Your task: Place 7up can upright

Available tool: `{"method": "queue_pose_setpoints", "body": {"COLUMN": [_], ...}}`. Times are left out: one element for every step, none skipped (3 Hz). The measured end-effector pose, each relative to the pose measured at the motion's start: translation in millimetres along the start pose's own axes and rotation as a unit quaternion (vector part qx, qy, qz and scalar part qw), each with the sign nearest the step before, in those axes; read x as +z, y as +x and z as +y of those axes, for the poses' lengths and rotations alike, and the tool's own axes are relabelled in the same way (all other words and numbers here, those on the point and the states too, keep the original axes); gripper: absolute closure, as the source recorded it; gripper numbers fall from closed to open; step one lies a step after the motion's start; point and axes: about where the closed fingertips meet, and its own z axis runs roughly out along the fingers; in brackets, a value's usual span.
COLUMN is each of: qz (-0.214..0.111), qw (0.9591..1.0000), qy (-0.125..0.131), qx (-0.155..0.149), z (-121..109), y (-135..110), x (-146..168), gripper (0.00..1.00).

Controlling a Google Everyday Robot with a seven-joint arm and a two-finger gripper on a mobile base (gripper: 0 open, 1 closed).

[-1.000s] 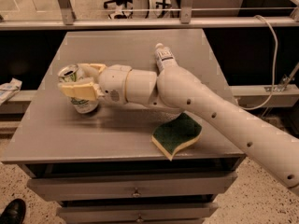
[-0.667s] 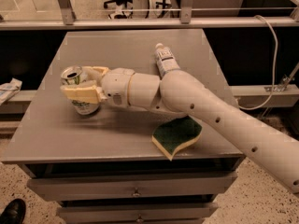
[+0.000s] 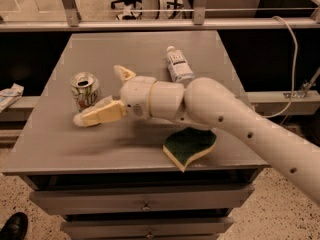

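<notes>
The 7up can [image 3: 85,90] stands upright on the left part of the grey table [image 3: 135,46], its shiny pull-tab top facing up. My gripper [image 3: 101,95] is just to the right of the can and is open. Its near finger [image 3: 98,115] lies low in front of the can, and its far finger [image 3: 123,73] points up to the right of it. Neither finger holds the can. The white arm [image 3: 215,111] reaches in from the right.
A clear plastic bottle [image 3: 178,64] with a white cap lies on its side at the back middle. A green and yellow sponge [image 3: 190,146] sits at the front edge. A cable [image 3: 295,59] hangs at the right. Drawers are below the tabletop.
My gripper was shut around the can. It has opened, let go and drawn back to the right. The can stays standing upright on the table.
</notes>
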Motion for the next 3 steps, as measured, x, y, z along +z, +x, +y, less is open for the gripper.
{"method": "queue_pose_setpoints", "body": {"qz": [0.014,0.045,0.058], "qw": [0.9998,0.9982,0.9975], "qy": [-0.001,0.021,0.015], "qx": [-0.014,-0.033,-0.038], "z": [-10,-35,-37], "y": [1,-6,-8], "x": [-23,-74,-90], "gripper": [0.0,0.0,0.0]}}
